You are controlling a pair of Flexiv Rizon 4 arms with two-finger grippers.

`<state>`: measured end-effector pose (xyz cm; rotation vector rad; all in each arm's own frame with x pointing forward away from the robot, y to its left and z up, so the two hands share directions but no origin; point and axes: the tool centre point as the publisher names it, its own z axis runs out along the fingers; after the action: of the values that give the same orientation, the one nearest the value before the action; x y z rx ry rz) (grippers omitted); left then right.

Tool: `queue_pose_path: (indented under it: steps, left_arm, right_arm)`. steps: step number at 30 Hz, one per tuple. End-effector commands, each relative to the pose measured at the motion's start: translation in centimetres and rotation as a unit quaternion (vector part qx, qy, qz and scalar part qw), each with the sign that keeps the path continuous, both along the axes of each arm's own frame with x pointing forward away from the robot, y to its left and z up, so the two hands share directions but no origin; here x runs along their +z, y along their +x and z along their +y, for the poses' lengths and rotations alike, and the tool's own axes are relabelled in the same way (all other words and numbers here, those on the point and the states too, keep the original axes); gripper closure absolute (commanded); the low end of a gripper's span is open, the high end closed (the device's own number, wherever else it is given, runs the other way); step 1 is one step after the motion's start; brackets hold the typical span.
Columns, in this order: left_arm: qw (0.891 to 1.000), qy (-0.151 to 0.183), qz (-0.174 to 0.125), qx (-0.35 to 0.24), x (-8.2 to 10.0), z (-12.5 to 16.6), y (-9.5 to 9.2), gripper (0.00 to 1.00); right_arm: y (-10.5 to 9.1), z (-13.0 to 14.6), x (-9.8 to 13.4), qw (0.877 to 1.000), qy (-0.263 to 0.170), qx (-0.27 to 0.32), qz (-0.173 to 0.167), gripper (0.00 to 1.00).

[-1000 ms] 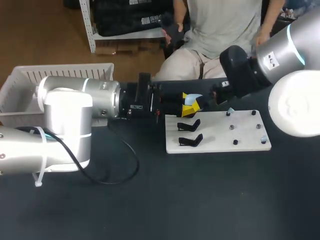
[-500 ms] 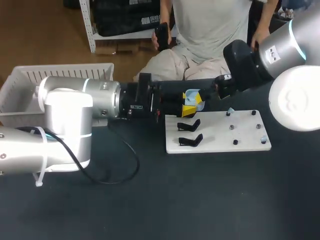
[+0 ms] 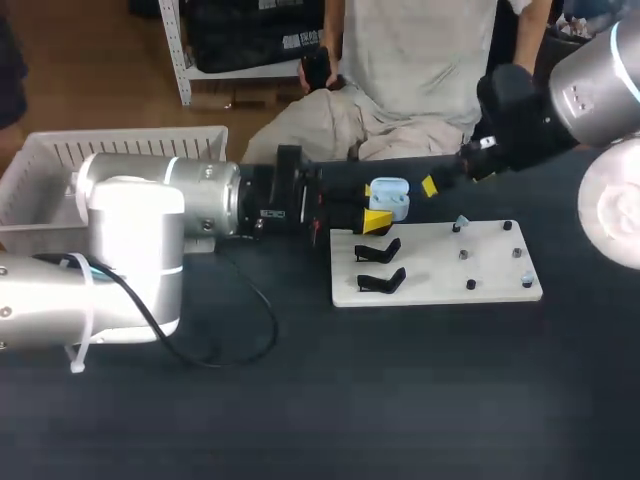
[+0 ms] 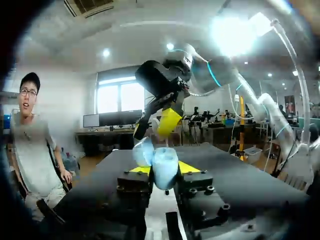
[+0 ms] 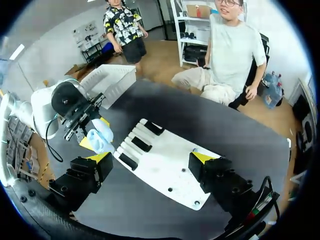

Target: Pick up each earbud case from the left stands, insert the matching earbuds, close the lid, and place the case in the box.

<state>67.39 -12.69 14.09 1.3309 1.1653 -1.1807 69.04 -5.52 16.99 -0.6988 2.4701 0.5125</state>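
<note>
1. Earbud case (image 3: 388, 197), pale blue rounded plastic with its lid hinged open, sits up off the dark table (image 3: 400, 400), over the far edge of the flat white board (image 3: 430, 265).
2. My left end effector (image 3: 374, 207) grips the case: both yellow tips press on its body from two sides, and the left wrist view shows the case standing up between them.
3. My right end effector (image 5: 152, 159) is spread wide and carries nothing; its own wrist view shows both tips well apart.
4. The relation that matters: in the head view the case lies just beside the right end effector, on the side toward my left arm, apart and not touching.
5. Whether any earbud already sits in the case I cannot tell.
6. Small pale earbuds (image 3: 461, 220) stand on pegs on the board's right half, nearer my right arm than my left, so fetching one looks like that arm's job.
7. Two black stands (image 3: 380, 250) on the board's left half are bare.
8. The white slatted plastic box (image 3: 60, 150) lies well apart, beyond my left arm's base.
</note>
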Motion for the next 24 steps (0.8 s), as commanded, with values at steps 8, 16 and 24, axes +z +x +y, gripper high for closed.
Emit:
queue_pose_path:
  steps: [8,16,24]
  left_arm:
    - [1.0,-0.019,-0.003,0.01,-0.2,0.8,-0.2,1.0]
    - [1.0,-0.021,-0.001,0.014,-0.3,1.0,-0.1,1.0]
    - [1.0,-0.021,-0.001,0.014,-0.3,1.0,-0.1,1.0]
  right_arm:
    - [-2.5,-5.6,-1.5,0.987,-0.137,-0.074,0.027,0.0]
    - [-4.1,-7.8,-4.8,0.976,-0.183,-0.086,0.083,0.0]
    - [-5.3,-9.5,-8.1,0.961,-0.223,-0.097,0.134,0.23]
